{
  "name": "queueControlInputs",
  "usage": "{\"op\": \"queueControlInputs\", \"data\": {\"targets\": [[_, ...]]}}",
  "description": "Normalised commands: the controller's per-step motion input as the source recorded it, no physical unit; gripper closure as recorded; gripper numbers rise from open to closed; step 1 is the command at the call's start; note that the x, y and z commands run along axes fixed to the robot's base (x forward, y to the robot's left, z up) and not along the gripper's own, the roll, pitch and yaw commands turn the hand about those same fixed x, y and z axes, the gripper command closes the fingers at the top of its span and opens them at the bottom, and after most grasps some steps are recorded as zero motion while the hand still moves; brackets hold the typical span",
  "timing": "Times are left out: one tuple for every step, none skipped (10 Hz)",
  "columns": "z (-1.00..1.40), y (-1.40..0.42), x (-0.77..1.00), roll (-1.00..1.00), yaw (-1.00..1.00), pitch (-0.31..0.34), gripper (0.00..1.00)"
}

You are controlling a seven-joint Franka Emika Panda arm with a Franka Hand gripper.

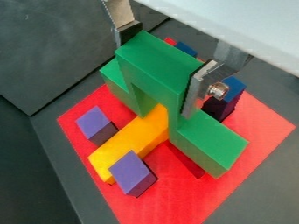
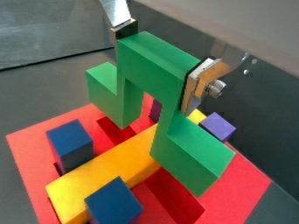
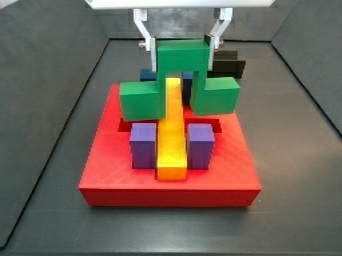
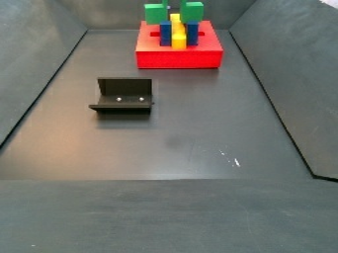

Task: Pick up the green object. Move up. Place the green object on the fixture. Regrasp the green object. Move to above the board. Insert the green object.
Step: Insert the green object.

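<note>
Gripper (image 3: pixel 181 45): positioned over the board (image 3: pixel 120 180), its silver fingers (image 1: pixel 201 86) closed on the raised middle of the green object (image 3: pixel 179 75). Green object: held upright, straddling the yellow bar (image 3: pixel 173 130), its two wings hanging down on either side of it; whether they touched the board could not be told. Purple blocks (image 3: pixel 143 143): flanked the bar at its near end. Blue blocks (image 2: pixel 70 142): stood by the bar. Fixture (image 4: pixel 122 96): on the dark floor, well apart from the board, nothing on it.
</note>
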Motion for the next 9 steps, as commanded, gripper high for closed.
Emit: {"op": "queueControlInputs", "data": {"targets": [[0.0, 0.0, 0.0, 0.08, -0.05, 0.079, 1.0], [-0.07, 0.0, 0.0, 0.06, -0.04, 0.044, 1.0], [-0.08, 0.01, 0.0, 0.09, -0.13, 0.044, 1.0], [-0.1, 0.05, 0.0, 0.09, -0.13, 0.026, 1.0], [-0.05, 0.09, 0.0, 0.11, -0.11, 0.046, 1.0], [-0.04, 0.16, 0.1, 0.15, -0.08, 0.079, 1.0], [-0.06, 0.16, 0.1, 0.13, -0.11, 0.071, 1.0], [-0.13, 0.15, 0.05, 0.12, -0.11, 0.046, 1.0], [-0.09, 0.03, 0.0, 0.08, -0.05, 0.039, 1.0]]}}
